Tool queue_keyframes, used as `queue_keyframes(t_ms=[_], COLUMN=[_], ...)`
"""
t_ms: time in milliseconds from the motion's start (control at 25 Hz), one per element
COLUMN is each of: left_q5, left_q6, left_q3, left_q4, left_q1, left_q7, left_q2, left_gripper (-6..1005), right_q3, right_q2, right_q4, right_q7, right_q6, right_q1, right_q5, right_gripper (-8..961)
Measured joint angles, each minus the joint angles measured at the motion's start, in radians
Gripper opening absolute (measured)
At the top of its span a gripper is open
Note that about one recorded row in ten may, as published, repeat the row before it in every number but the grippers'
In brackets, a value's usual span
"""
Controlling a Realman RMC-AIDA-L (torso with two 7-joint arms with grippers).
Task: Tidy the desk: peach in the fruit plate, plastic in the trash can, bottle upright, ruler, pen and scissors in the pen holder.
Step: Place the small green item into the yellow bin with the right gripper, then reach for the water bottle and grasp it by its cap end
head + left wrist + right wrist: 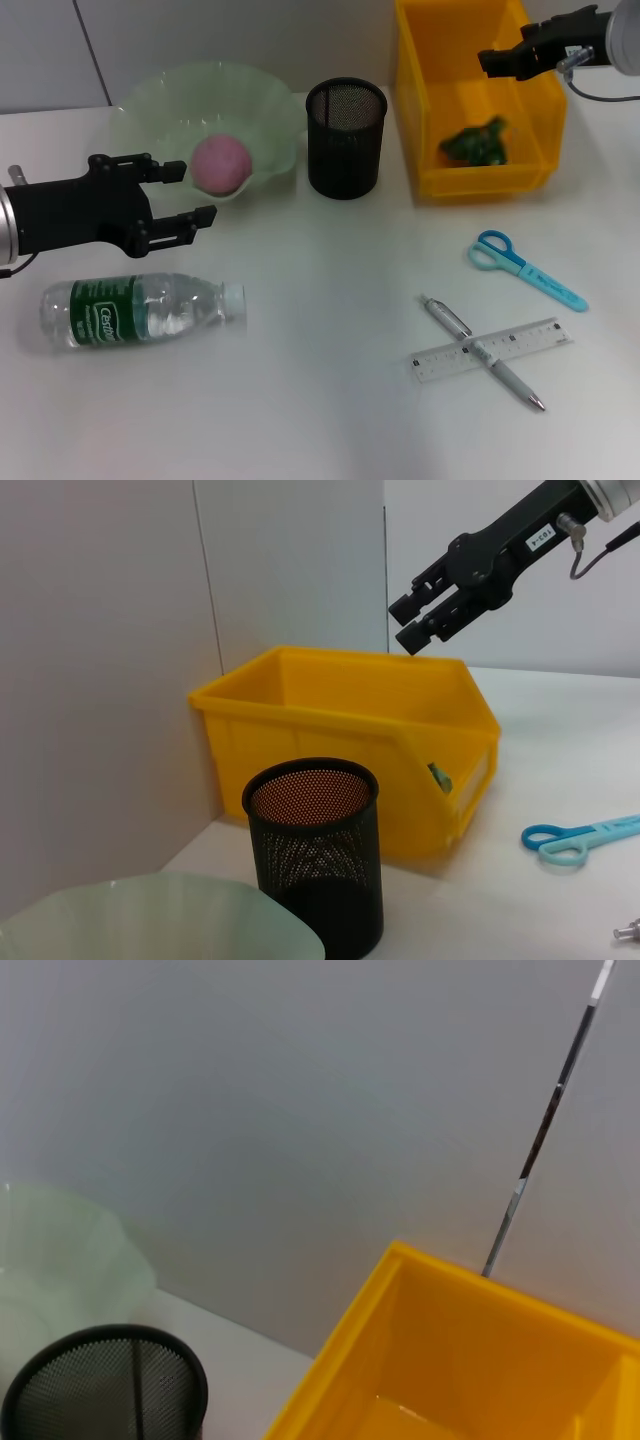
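A pink peach (220, 165) lies in the pale green fruit plate (150, 95). My left gripper (188, 195) hovers open and empty just left of the peach, above the table. The water bottle (140, 311) lies on its side below that gripper. Green plastic (478, 141) sits inside the yellow trash can (430, 110). My right gripper (490, 62) hangs above the can's far side, open with a narrow gap and holding nothing; the left wrist view shows this gripper (405, 623) too. Blue scissors (525, 266), a silver pen (450, 322) and a clear ruler (530, 340) lie at right; the pen crosses the ruler.
The black mesh pen holder (345, 138) stands between plate and trash can, also seen as the holder (315, 860) beside the can (340, 740). A grey wall backs the table. Bare white tabletop stretches across the middle and front.
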Motion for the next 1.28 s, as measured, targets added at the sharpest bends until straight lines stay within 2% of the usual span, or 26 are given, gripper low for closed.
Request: queue_keyframes(t_ms=[120,320,360,400,440,560,720,880,1000,1120,1160,1200,1240,1280], left_q5=[-0.004,-0.005,-0.004,-0.003,-0.003,-0.005,-0.007,-0.016,-0.041,-0.075,-0.085,-0.087,-0.092,-0.098], left_q6=[-0.002,0.004,0.004,0.004,0.004,0.005,0.006,0.007,0.007,0.004,0.001,0.000,-0.002,-0.008], left_q3=[-0.001,-0.004,-0.004,-0.004,-0.004,-0.005,-0.005,-0.005,-0.005,-0.005,-0.006,-0.007,-0.010,-0.018], left_q4=[0.001,0.010,0.012,0.014,0.014,0.017,0.034,0.041,0.040,0.040,0.040,0.039,0.038,0.035], left_q1=[0.002,0.004,0.004,0.005,0.005,0.015,0.028,0.038,0.048,0.062,0.066,0.067,0.068,0.070], left_q7=[-0.001,-0.031,-0.037,-0.041,-0.041,-0.044,-0.044,-0.043,-0.034,-0.024,-0.022,-0.021,-0.020,-0.019], left_q2=[0.000,0.000,0.000,0.000,0.000,0.000,-0.002,-0.006,-0.006,-0.005,-0.005,-0.005,-0.005,-0.006], left_gripper=[663,660,659,659,658,656,653,650,648,646,645,644,644,643], right_q3=[0.002,0.005,0.016,0.016,0.024,0.089,0.131,0.224,0.262,0.336,0.394,0.394,0.455,0.455], right_q2=[0.002,0.000,-0.001,-0.001,-0.002,-0.002,-0.001,0.000,-0.001,-0.002,-0.002,-0.002,-0.008,-0.008], right_q4=[-0.018,-0.076,-0.089,-0.089,-0.091,-0.056,-0.019,0.011,0.026,0.059,0.094,0.094,0.148,0.148], right_q7=[-0.001,-0.093,-0.171,-0.171,-0.215,-0.423,-0.514,-0.604,-0.633,-0.694,-0.740,-0.740,-0.780,-0.780], right_q6=[-0.002,-0.069,-0.105,-0.105,-0.124,-0.234,-0.310,-0.487,-0.556,-0.654,-0.720,-0.720,-0.790,-0.790], right_q1=[-0.007,-0.051,-0.077,-0.077,-0.088,-0.130,-0.149,-0.181,-0.195,-0.214,-0.217,-0.217,-0.211,-0.211], right_q5=[0.022,0.211,0.341,0.341,0.406,0.678,0.771,0.829,0.854,0.879,0.887,0.887,0.893,0.893], right_gripper=[565,616,616,616,616,617,617,617,616,616,616,616,616,616])
